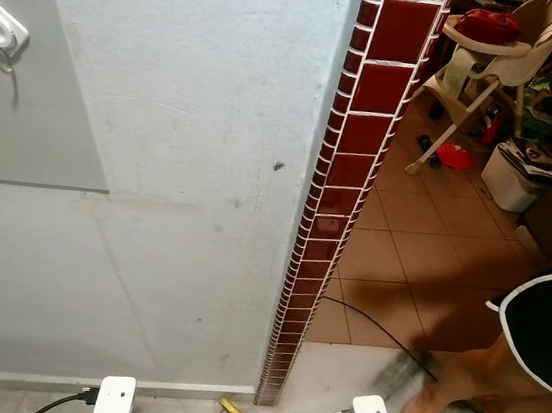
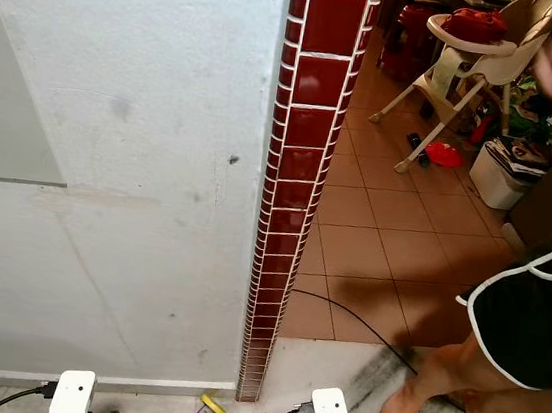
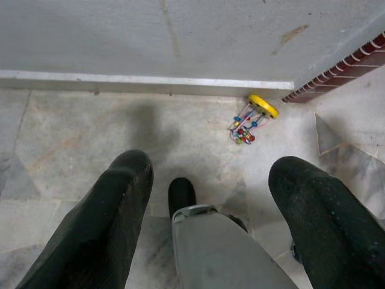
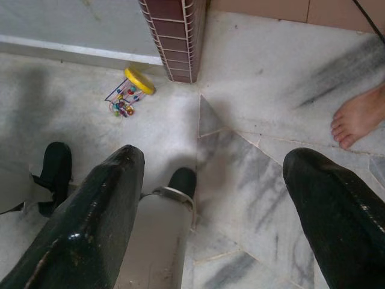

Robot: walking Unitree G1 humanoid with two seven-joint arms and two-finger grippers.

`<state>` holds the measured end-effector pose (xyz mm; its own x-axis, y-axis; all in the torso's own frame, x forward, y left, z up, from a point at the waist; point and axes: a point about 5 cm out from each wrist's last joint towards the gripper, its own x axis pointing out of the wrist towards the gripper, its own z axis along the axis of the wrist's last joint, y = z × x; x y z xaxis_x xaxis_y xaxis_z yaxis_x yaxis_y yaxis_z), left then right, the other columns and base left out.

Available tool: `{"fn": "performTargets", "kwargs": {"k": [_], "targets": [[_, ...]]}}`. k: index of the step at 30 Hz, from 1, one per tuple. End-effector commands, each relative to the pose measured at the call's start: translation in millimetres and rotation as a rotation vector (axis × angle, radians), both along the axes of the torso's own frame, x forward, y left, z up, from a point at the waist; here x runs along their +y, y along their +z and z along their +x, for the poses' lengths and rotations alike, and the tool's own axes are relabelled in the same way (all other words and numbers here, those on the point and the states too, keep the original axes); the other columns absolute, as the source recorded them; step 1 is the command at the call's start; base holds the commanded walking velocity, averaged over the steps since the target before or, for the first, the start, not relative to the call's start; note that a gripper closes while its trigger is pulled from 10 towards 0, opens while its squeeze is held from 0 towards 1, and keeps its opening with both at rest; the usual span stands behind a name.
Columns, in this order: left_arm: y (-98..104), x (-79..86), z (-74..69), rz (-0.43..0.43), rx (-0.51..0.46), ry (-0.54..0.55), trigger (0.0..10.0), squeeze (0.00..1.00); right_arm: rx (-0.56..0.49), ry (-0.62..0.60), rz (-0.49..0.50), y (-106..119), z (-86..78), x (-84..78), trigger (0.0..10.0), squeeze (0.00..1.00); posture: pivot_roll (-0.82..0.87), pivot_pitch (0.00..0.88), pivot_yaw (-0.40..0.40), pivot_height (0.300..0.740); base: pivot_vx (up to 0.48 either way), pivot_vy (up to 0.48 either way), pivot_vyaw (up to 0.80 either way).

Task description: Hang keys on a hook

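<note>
With both claws, left (image 3: 207, 180) and right (image 4: 210, 174), hanging released and empty, the bead toy on the floor by the wall risks being trodden on, far below the hook (image 1: 0, 32).

From the head we look forward and down at a pale wall (image 1: 191, 156) and its red tiled corner strip (image 1: 347, 165), close in front of us. The left eye view reaches further left, to a white hook (image 1: 0, 32); the right eye view takes in more of the person (image 2: 524, 318) standing at our right. Both wrist cameras point steeply down along their spread black fingers (image 3: 108, 223) at the marble floor (image 4: 252, 198), from near it. Both share the yellow bead toy (image 3: 252, 117) at the wall's foot, which the eye views also catch at their lower edge.
</note>
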<state>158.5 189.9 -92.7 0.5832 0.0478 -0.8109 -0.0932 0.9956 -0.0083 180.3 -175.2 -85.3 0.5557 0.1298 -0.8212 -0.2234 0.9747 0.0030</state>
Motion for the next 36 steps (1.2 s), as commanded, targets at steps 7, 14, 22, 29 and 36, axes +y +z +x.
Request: {"fn": "performTargets", "kwargs": {"k": [7,14,22,29,36], "targets": [[-1.3,3.4,-3.9,0.007,0.013,0.013,10.0,0.00,-0.015,-0.020,0.023,1.7,2.7,-0.6,10.0,0.00,-0.08,0.000,-0.023,0.740,0.000,0.000,0.00],[-0.9,3.2,-3.1,0.005,0.010,0.012,10.0,0.00,-0.018,0.005,0.012,2.2,3.3,-1.0,10.0,0.00,-0.08,0.000,-0.024,0.740,0.000,0.000,0.00],[-0.6,2.6,-2.2,0.005,0.007,0.007,10.0,0.00,-0.018,0.022,0.009,2.3,3.7,0.0,10.0,0.00,-0.08,0.000,-0.023,0.740,0.000,0.000,0.30],[-0.4,2.7,-1.6,0.007,0.007,0.005,10.0,0.00,-0.017,0.026,0.008,2.1,3.1,-0.2,10.0,0.00,-0.08,0.000,-0.024,0.740,0.000,0.000,0.80],[-0.1,3.5,-1.2,0.005,0.004,0.015,10.0,0.00,-0.013,0.018,0.007,1.7,2.0,-1.9,10.0,0.00,-0.08,0.000,-0.025,0.740,0.000,0.000,0.80]]}}
